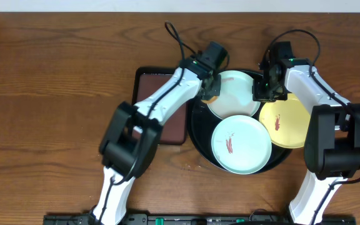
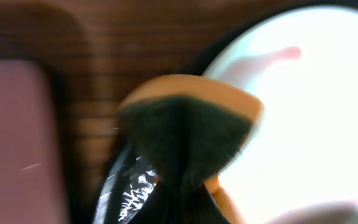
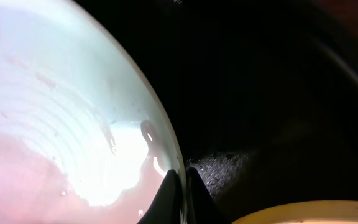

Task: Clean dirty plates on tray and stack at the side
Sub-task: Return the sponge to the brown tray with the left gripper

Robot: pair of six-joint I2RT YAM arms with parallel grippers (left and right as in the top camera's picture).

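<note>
Plates, all three, lie on the round black tray point(image 1: 197, 132); none is stacked at the side yet. Nearest us is a pale plate point(image 1: 242, 145) with a red smear. Just behind it to the right is the yellow plate point(image 1: 290, 125), also smeared, its edge meeting the pale one's.

Farthest is the second pale plate point(image 1: 236, 94), and both arms are at it. The left gripper point(image 1: 211, 87) is at its left rim, closed on an orange sponge point(image 2: 188, 118) with a dark scrubbing face. That wrist view is blurred, but a reddish smear point(image 2: 288, 53) shows farther in on the plate, to the right of the sponge.

The right gripper point(image 3: 180, 186) is at the opposite rim, fingers shut, tips on the very edge. We cannot tell whether they pinch the rim or only press it.

We judge this to be the end of the wiping of the far plate. The sponge must travel outward, leftward from the left rim to the brown tray, so the left arm puts it away while the right steadies.
</note>
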